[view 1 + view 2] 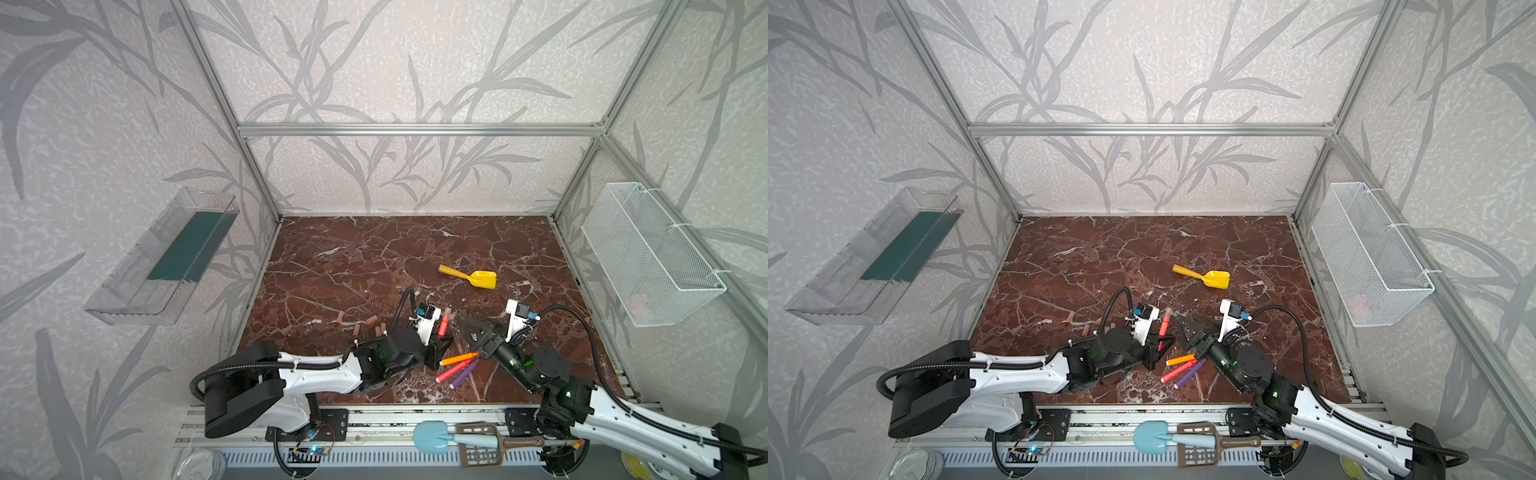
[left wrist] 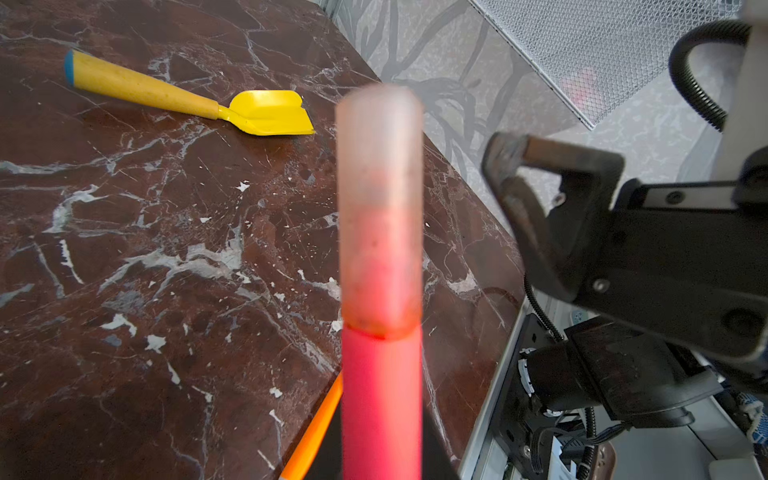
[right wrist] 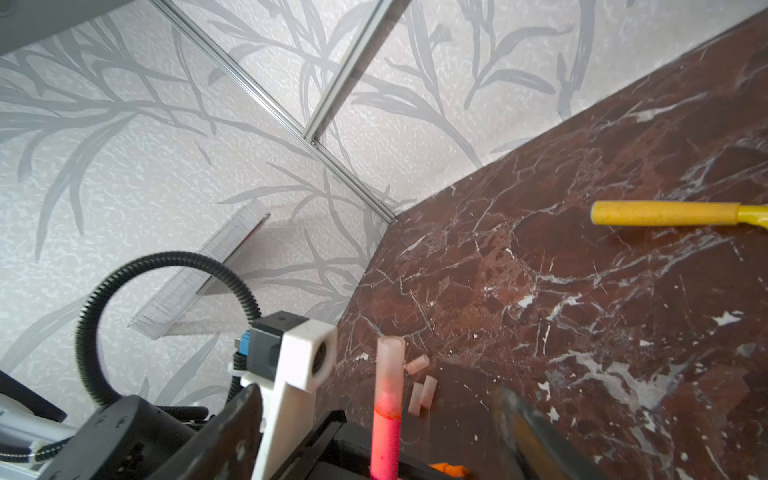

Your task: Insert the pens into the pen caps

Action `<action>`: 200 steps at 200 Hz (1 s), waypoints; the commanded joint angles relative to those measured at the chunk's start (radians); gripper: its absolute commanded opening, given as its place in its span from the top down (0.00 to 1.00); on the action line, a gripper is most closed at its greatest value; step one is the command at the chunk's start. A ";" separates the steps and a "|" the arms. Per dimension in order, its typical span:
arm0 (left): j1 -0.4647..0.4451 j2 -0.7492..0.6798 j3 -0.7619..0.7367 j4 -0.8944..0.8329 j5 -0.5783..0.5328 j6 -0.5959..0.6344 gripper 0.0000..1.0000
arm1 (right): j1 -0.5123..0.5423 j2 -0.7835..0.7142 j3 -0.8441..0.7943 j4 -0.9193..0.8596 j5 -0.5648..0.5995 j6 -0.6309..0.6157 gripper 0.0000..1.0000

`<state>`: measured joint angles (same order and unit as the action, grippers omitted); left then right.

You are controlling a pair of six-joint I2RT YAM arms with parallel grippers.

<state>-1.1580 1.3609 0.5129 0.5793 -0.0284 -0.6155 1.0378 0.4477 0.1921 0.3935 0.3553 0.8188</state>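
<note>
Grey leaf-patterned walls in a metal frame close in a red-brown marble counter [image 1: 374,257]. Near its front, the left gripper [image 1: 441,338] is clenched on the lower barrel of a red-pink pen [image 1: 443,328]. The pen juts out past the fingers, its far end pointing away from the front edge. A translucent cap [image 1: 447,311] sits over that end, and in the left wrist view its rim meets the pink barrel.

The right gripper [image 1: 467,332] hangs just to the right of the capped end with its fingers spread wide, grasping nothing. One finger [image 2: 519,208] stands clear of the cap with a gap between them.

The left arm lies low and stretched out from the front left corner toward the middle. The right arm comes in from the front right corner, folded at the elbow, with its gripper aimed leftward at the pen.

Between the two wrists, nearer the front edge, three loose pens [image 1: 459,358] lie close together: orange, pink and purple. Several loose caps [image 1: 356,330] lie scattered to the left of the left wrist. A yellow scoop [image 1: 469,277] rests farther back.
</note>
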 commanded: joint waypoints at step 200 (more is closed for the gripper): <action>-0.106 0.024 0.068 -0.044 -0.090 0.124 1.00 | -0.156 0.386 0.132 0.169 -0.222 0.061 0.56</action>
<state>-1.2621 1.3911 0.5560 0.5377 -0.0982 -0.5079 0.8822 0.8043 0.2832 0.5499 0.1699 0.8738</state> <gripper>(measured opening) 0.166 0.464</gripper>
